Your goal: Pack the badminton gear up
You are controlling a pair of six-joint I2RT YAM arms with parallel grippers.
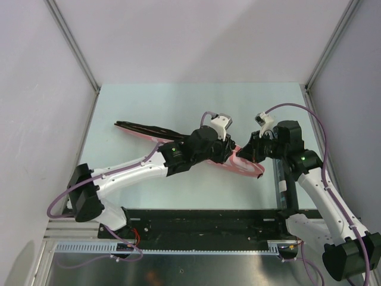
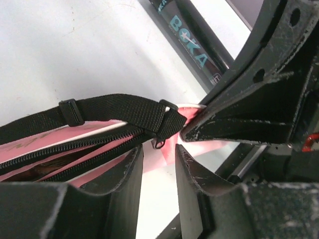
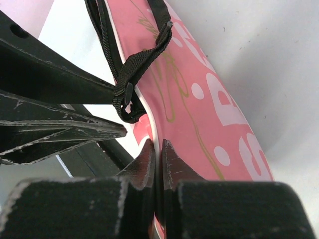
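worktop [image 1: 178, 101]: pale green, carries all of it.
pink bag [image 1: 241, 164]: right end held up off the worktop, running from far left to near right. White lettering on its face. Right end sits between my two arms.
dark tube [image 1: 283, 187]: on the worktop at the right edge, beside my right arm, near the bag's right end.
right jaws: closed, pinching the bag's white-piped rim.
left jaws: part open, gap just below the zip end, nothing clamped that I can see.
strap [image 2: 119, 112]: black webbing along the bag's zip side.
metal loop [image 2: 159, 143]: small, at the strap's end, just above my left jaws' gap.
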